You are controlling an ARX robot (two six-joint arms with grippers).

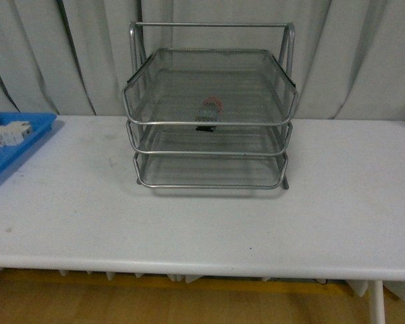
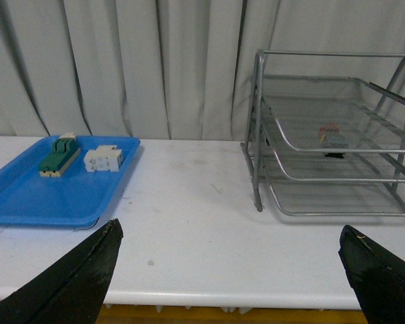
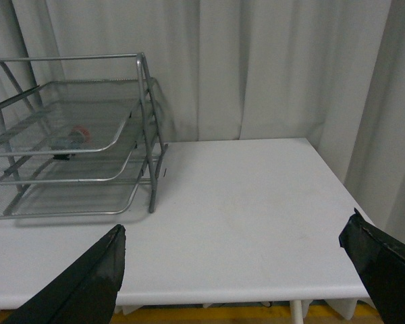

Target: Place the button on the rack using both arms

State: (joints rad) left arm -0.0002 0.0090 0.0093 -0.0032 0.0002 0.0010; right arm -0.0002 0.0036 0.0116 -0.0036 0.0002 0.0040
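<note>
The left gripper [image 2: 229, 270] has its matte black, wedge-shaped fingers [image 2: 81, 280] spread wide over bare white tabletop [image 2: 189, 223], holding nothing; the right gripper [image 3: 236, 270] is spread just as wide, also with nothing between its fingers. Beyond them stands the rack [image 1: 209, 108], three tiers of silver wire mesh in a tubular frame. The button [image 1: 211, 108], with its round red cap, lies on the middle tier. Off to the left, a glossy blue plastic tray [image 2: 27, 199] holds a green-and-cream rectangular component [image 2: 59, 156] and a white terminal block [image 2: 103, 159].
</note>
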